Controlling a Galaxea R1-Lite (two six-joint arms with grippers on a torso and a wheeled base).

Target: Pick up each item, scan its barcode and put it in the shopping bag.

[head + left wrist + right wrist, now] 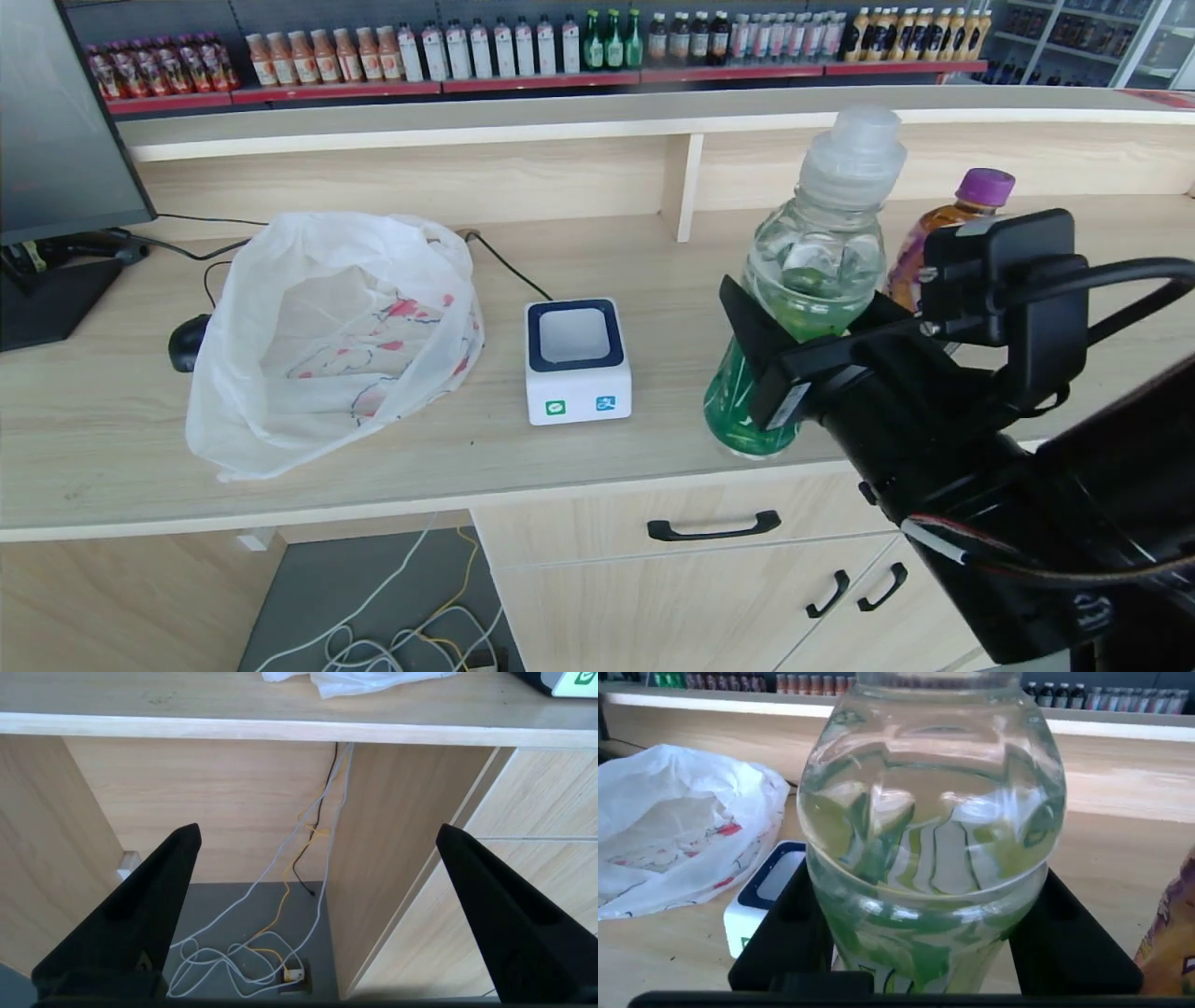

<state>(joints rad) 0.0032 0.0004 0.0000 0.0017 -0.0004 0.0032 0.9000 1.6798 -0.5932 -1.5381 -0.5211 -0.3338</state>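
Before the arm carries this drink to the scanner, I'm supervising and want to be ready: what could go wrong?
1. The right tool clamps the green bottle on its smooth, rounded body, so it might slip or tilt in transit.
2. The purple-capped bottle stands close behind it; a swing could topple it.
3. The shopping bag lies slumped beyond the scanner, so the bottle might snag its rim.
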